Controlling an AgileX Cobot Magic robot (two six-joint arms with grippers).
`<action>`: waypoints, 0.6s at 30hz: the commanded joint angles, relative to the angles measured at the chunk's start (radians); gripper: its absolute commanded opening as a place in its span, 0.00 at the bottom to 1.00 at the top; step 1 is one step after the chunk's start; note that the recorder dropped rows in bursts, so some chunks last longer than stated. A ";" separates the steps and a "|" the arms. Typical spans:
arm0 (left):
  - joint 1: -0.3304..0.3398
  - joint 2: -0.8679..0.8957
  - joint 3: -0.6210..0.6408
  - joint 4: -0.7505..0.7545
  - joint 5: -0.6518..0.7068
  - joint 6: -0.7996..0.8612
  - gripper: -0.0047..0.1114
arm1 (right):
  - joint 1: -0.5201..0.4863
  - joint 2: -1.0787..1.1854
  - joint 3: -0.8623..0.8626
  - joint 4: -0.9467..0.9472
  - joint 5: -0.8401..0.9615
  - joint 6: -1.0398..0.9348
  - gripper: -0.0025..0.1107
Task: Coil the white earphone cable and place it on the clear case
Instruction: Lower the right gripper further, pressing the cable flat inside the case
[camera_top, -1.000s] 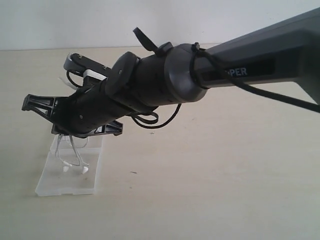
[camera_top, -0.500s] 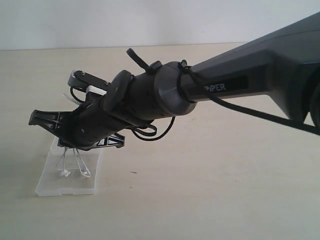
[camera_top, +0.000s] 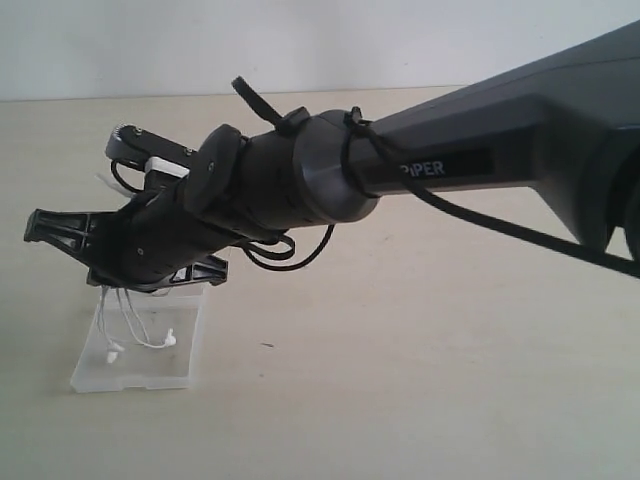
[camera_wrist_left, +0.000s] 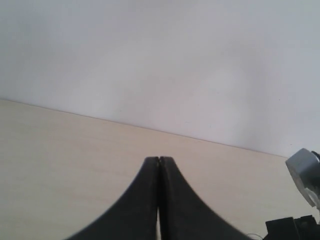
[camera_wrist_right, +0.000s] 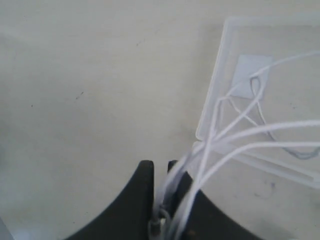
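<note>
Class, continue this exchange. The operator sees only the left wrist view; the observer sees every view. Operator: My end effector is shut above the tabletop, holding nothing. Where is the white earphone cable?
Observer: The right end effector is pinching several strands of the white earphone cable.
Operator: Is it near the clear case?
Observer: Yes, the loops hang down over the clear case, and both earbuds dangle within its outline.
Operator: Over which part?
Observer: The strands cross the small white label on the case.
</note>
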 joint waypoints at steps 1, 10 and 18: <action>0.001 -0.008 0.003 -0.001 0.001 0.005 0.04 | -0.017 0.029 -0.005 -0.065 0.047 0.063 0.02; 0.001 -0.008 0.003 -0.001 0.001 0.005 0.04 | -0.020 0.038 -0.188 -0.883 0.410 0.727 0.02; 0.001 -0.008 0.003 -0.001 0.001 0.005 0.04 | 0.007 0.040 -0.268 -0.866 0.439 0.727 0.02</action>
